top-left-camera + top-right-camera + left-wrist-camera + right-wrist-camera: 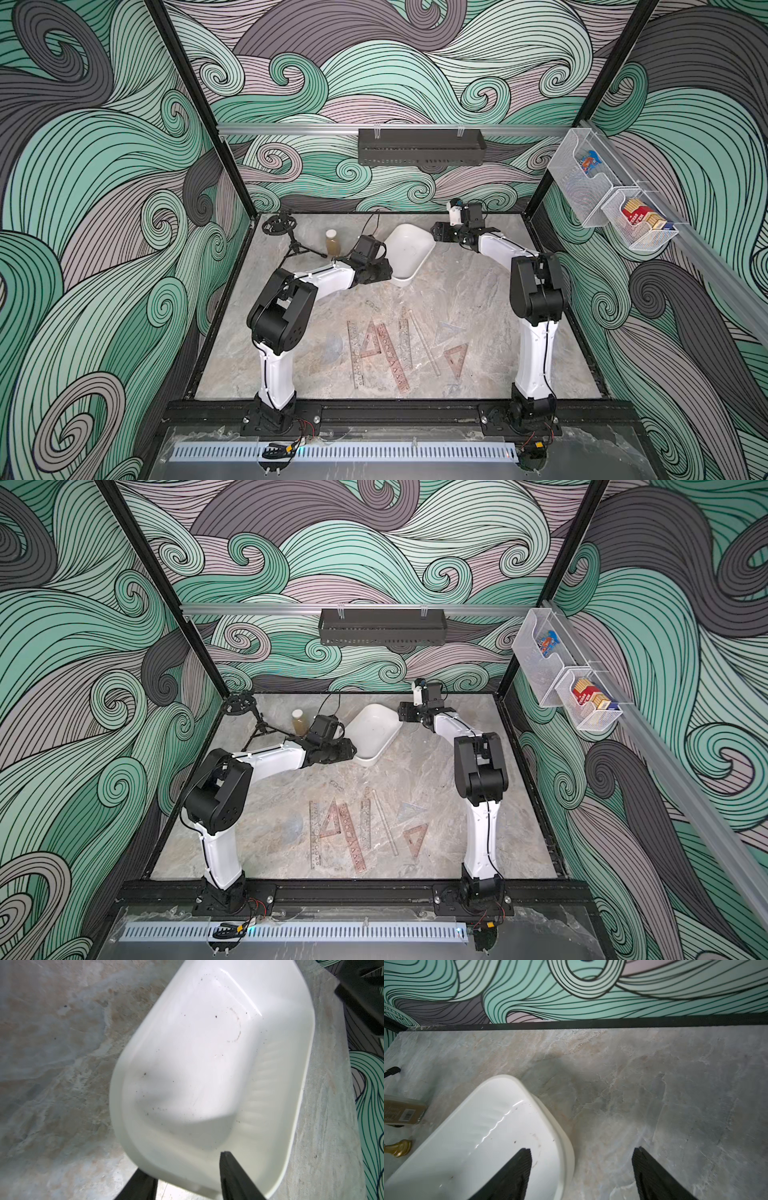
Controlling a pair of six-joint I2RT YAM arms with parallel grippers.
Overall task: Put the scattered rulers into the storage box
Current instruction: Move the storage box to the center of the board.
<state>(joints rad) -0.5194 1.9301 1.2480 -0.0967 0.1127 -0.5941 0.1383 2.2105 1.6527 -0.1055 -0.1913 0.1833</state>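
**A:** Left claw: what has it got?

**B:** Its jaws stand either side of the storage box wall at the end facing it, one inside and one outside. I cannot tell whether they pinch it.

**A:** And the right claw?

**B:** Released, jaws wide. One is over the box's inside and one over bare table. It holds nothing.

**A:** What's in the box?

**B:** Only dark specks and a faint ring mark on its floor.

**A:** So where are the rulers?

**B:** Flat at the table's front, between the arm bases and well apart from the box. They are strips and set squares, some overlapping.

**A:** Other containers?

**B:** A black tray hangs on the back rail, and I can't see inside it. Two mesh baskets on the right rail hold a blue packet and red and yellow cartons.

**A:** Room to move?

**B:** A bottle stands just beside the box on the left arm's side. The table's back edge is near. Bare marble lies between box and rulers.
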